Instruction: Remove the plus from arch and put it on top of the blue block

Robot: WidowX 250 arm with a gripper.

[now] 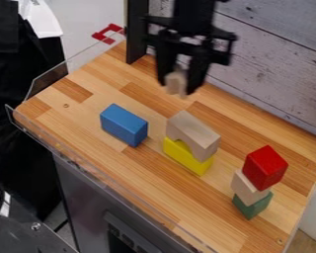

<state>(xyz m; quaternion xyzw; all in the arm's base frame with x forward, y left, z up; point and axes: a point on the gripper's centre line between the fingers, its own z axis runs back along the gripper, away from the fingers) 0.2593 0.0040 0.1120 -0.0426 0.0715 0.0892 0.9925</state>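
I have pale wooden piece (177,84) clamped between jaws of gripper (178,85), upper middle of frame, clear of arch (194,134). Removal looks done; carrying to blue block (124,125), left of centre, lowering and release remain. Piece points down at tabletop (154,185), long axis near upright; can't confirm plus shape.

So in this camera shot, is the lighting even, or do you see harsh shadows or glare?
Camera view: fairly even light on the wooden tabletop, no hard-edged shadows I can make out; no strong glare on the blue block or red block; the tool is nearly a dark silhouette.
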